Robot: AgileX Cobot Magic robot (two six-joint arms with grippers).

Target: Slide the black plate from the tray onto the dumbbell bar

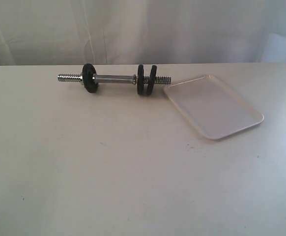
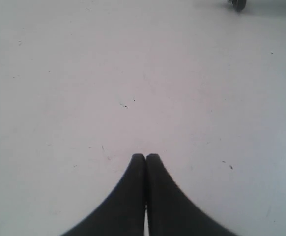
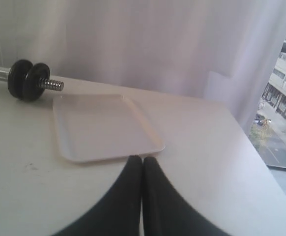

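Resting just beside the tray, the dumbbell bar carries black plates; left gripper and right gripper both clenched.

The chrome dumbbell bar lies on its side along the tabletop's far edge, both threaded ends showing. 3 matte discs stand upright on it: a left disc near 1 end, and an inner disc and the black plate side by side near the other. The white tray, with rounded corners, lies flat and askew just beside that right end.
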